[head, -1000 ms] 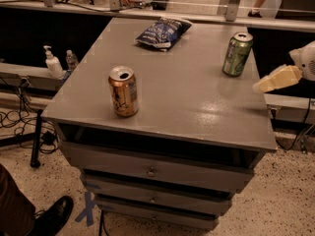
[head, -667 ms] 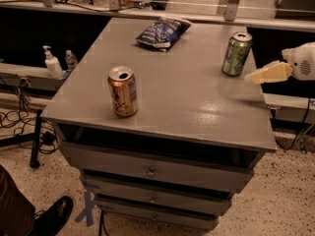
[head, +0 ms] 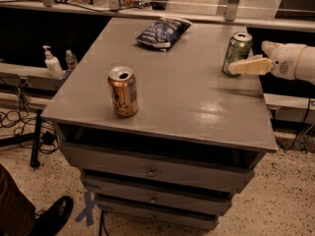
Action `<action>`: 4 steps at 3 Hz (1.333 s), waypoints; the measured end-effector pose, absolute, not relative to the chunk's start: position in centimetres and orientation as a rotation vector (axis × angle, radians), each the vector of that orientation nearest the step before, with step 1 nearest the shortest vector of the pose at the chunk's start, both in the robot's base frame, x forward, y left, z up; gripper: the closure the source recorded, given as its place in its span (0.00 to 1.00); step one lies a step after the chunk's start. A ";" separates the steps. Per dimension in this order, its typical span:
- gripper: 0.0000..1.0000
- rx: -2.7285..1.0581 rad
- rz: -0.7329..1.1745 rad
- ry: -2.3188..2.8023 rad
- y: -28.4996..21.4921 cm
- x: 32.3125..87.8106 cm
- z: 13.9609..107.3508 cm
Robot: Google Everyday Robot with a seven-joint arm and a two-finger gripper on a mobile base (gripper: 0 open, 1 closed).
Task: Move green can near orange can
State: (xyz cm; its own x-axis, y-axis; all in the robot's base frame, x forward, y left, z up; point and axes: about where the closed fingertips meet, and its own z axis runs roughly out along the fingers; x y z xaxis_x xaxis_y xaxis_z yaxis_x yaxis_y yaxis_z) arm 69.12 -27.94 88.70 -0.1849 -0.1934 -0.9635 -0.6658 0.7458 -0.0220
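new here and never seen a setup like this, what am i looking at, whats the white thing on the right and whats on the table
This is a single camera view looking down on a grey table with drawers; where the camera is mounted isn't known. The white and cream thing coming in from the right is the robot's arm. It ends in its pincer, the part that grasps things. The pincer is at the table's right edge, close against the upright green can. It is open and not gripping the can. An orange can stands upright nearer the front left, well apart from the green one. A blue snack bag lies toward the back of the table. Off to the left, two small bottles stand on a ledge.
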 end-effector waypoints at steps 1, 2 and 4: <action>0.00 -0.708 0.535 1.652 -25.8 70.7 88.9; 0.18 -0.751 0.563 1.627 -23.5 71.1 88.7; 0.64 -0.783 0.566 1.635 -23.0 70.3 89.3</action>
State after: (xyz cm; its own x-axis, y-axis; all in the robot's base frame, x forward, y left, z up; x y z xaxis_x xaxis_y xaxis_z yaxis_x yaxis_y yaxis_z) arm 70.30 -22.98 89.28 -0.0976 -0.1875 -0.9774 -0.7516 0.6576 -0.0511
